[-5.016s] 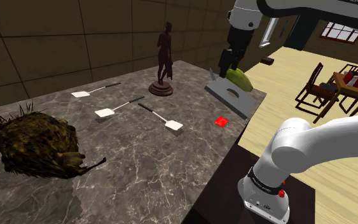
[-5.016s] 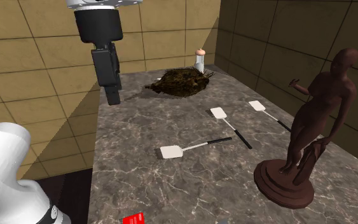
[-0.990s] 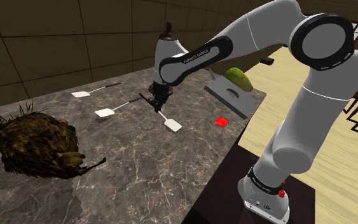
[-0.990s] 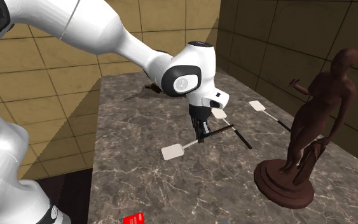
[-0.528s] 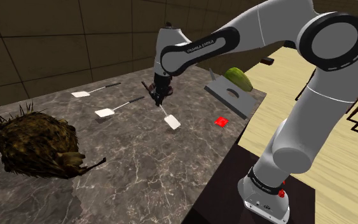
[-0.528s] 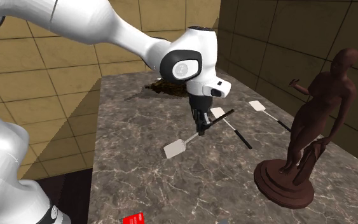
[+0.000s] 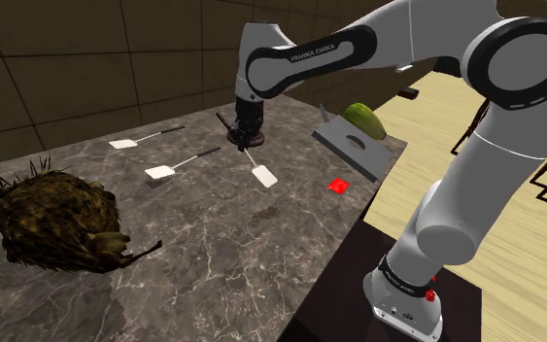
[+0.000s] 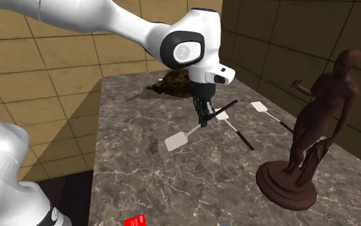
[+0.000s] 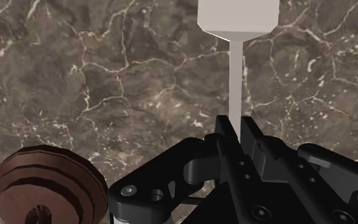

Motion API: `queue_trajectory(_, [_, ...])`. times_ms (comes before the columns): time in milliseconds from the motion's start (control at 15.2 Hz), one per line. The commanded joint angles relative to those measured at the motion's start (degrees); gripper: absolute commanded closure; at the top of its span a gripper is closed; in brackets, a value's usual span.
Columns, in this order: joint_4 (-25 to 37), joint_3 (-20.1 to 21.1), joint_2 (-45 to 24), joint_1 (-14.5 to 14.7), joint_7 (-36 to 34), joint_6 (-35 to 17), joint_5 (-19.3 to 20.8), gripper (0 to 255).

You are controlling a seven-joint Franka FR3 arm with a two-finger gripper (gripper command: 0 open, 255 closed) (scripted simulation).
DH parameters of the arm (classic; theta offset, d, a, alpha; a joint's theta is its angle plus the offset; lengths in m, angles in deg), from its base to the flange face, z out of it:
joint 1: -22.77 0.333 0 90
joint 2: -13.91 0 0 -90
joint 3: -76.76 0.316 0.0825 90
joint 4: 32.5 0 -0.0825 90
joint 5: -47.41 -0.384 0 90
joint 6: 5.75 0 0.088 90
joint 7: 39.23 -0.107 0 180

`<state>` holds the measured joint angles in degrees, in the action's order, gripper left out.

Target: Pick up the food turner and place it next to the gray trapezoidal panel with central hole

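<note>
The black gripper is shut tight on the thin stem of a turner. In the wrist view the two fingers squeeze the stem from both sides, and the white flat end of the turner sticks out past them over the brown stone counter.

In the second exterior view the turner is up in the air and tilted. Its flat end points down toward 8 o'clock from the gripper. Its dark handle sticks up toward 2 o'clock. A soft shadow lies on the counter under the flat end.

In the shoulder view the gray panel with a hole lies flat near the counter's edge, at 3 o'clock from the gripper. The turner is well apart from it. A green thing sits at the panel's 1 o'clock. A small red square lies at its 7 o'clock.

Two more turners lie flat on the counter, one at 8 o'clock from the gripper and one at 9 o'clock. A big brown spiky heap sits farther out at 8 o'clock.

A dark brown statue of a person stands at 3 o'clock from the gripper in the second exterior view. Its round base shows beside the gripper in the wrist view.
</note>
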<state>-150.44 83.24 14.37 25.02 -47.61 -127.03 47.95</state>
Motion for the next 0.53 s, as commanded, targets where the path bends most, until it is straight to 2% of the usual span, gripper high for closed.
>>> queue_trajectory(0, [1.0,0.0,0.4,0.0,0.0,1.4,-0.1,255])
queue_trajectory(462, [5.0,0.0,1.7,0.0,0.2,6.7,-0.2,255])
